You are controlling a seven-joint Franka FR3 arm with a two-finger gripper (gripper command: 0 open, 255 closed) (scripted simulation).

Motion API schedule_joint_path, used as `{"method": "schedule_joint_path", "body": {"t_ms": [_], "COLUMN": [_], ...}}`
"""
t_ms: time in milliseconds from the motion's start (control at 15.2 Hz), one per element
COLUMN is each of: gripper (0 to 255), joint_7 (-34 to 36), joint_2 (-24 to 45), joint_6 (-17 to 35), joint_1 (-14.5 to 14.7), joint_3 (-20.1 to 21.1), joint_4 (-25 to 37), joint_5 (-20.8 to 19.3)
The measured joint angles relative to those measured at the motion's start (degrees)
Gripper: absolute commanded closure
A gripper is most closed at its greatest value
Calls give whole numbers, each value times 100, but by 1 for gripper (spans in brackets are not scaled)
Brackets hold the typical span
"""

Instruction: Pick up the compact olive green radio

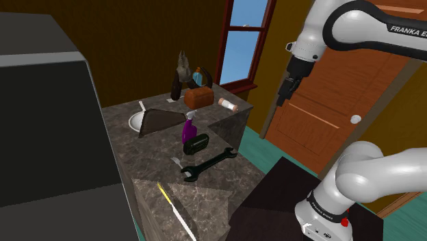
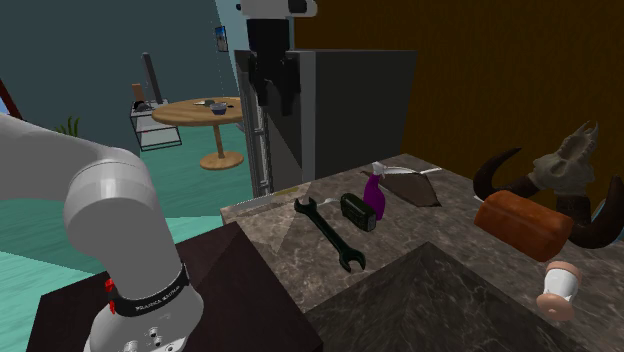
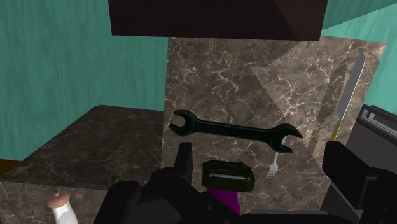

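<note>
The radio (image 1: 195, 144) is a small dark olive-green box, almost black, lying on the marble counter (image 1: 226, 181) beside a purple spray bottle (image 1: 189, 128). It also shows in the second exterior view as the radio (image 2: 358, 211), and in the wrist view as the radio (image 3: 228, 175), low between the fingers and far below them. My gripper (image 1: 282, 92) hangs high above, off the counter's edge toward the shoulder view's right. The gripper (image 2: 272, 78) is open and holds nothing; in the wrist view the gripper (image 3: 261, 153) has its fingers (image 3: 184, 160) wide apart.
A black wrench (image 1: 209, 164) lies just in front of the radio, with a fork (image 1: 176, 163) and a knife (image 1: 174, 205) nearby. Behind stand a brown loaf-shaped box (image 1: 199, 97), a horned skull (image 1: 183, 72) and a white bowl (image 1: 139, 120). A dark cabinet (image 1: 48, 130) rises at the shoulder view's left.
</note>
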Motion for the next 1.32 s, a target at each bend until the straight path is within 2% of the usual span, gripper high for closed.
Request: {"method": "schedule_joint_path", "body": {"t_ms": [198, 594, 1056, 1320], "gripper": [0, 0, 0, 0], "joint_7": [-220, -1184, -2472, -3142], "joint_2": [132, 938, 2289, 3175], "joint_6": [237, 1364, 2787, 3462], "joint_1": [41, 263, 508, 701], "joint_3": [-83, -392, -830, -960], "joint_4": [-107, -392, -420, -170], "joint_5": [-66, -284, -429, -347]}}
